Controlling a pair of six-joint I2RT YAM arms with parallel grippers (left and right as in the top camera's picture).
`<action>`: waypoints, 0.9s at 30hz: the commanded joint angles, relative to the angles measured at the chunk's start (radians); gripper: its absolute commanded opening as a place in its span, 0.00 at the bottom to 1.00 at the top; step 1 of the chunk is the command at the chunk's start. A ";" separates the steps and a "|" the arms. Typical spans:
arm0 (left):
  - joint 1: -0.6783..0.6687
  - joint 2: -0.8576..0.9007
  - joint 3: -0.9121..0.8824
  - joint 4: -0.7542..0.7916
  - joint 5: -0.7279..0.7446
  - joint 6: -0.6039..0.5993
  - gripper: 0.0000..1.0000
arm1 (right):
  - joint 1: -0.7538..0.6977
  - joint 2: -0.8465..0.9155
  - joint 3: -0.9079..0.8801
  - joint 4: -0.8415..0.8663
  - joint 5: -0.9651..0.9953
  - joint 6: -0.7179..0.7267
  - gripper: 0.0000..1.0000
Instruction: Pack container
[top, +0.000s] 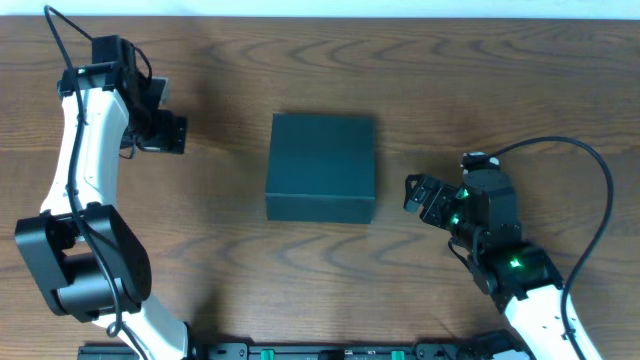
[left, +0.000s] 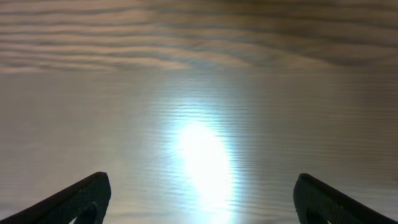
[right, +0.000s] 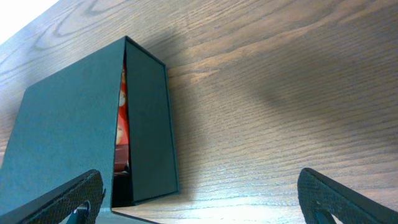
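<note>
The container (top: 320, 165) is seen in the middle of the overhead frame, flat on the wooden table (top: 470, 80), lid down. The left gripper (top: 176, 132) is placed at the upper left, well apart from it, its fingers (left: 87, 194) spread wide over bare wood. The right gripper (top: 414, 194) is found at the lower right, near the container's right side but not touching, fingers (right: 333, 196) also wide apart. In the right wrist view the container fills the left part, above the lower-left finger, and something red-orange (right: 122, 118) is shown through a narrow gap

White arms (top: 85, 145), black joints (top: 75, 265), black cables (top: 603, 180)
</note>
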 joint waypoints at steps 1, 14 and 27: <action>0.003 -0.075 -0.002 -0.003 -0.108 0.005 0.95 | -0.008 -0.004 0.006 -0.002 -0.004 -0.005 0.99; 0.000 -0.640 -0.060 -0.078 -0.022 -0.089 0.95 | -0.008 -0.004 0.006 -0.002 -0.004 -0.005 0.99; 0.000 -1.376 -0.775 0.214 -0.022 -0.303 0.95 | -0.008 -0.004 0.006 -0.002 -0.004 -0.005 0.99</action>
